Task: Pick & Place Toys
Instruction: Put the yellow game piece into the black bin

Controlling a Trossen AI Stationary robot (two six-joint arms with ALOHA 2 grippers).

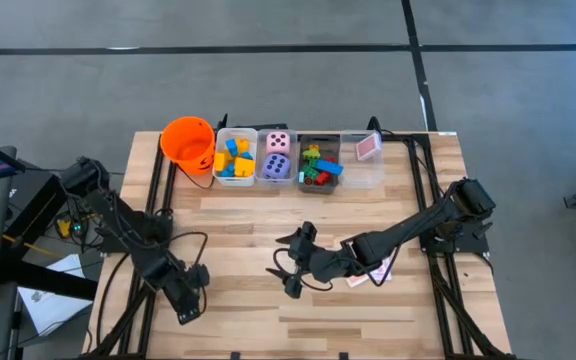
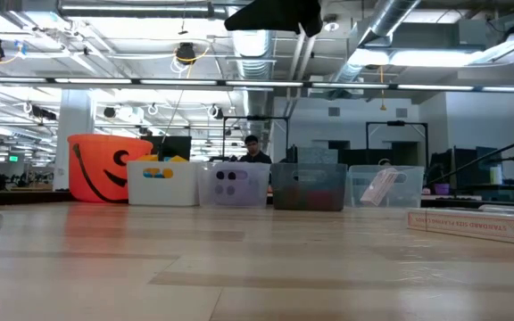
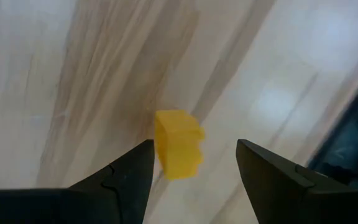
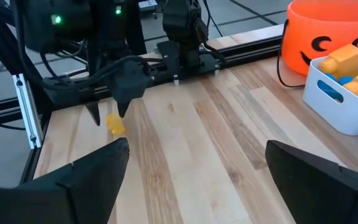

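Note:
A small yellow block [image 3: 178,149] lies alone on the wooden table near its left front corner. My left gripper [image 3: 195,144] points down over the block and is open, with one finger on each side of it and not touching. The right wrist view also shows the left gripper [image 4: 109,115] just above the block [image 4: 115,125]. In the high view the left gripper [image 1: 190,303] hides the block. My right gripper [image 1: 290,270] hovers open above the middle of the table, with nothing between its fingers. The other toys lie in bins along the far edge.
Along the far edge stand an orange bucket [image 1: 188,141], a white bin of yellow and blue blocks [image 1: 234,158], a clear bin with two dice [image 1: 276,157], a grey bin of mixed blocks [image 1: 320,166] and a clear bin holding a card [image 1: 367,150]. A card box [image 1: 371,273] lies under my right arm.

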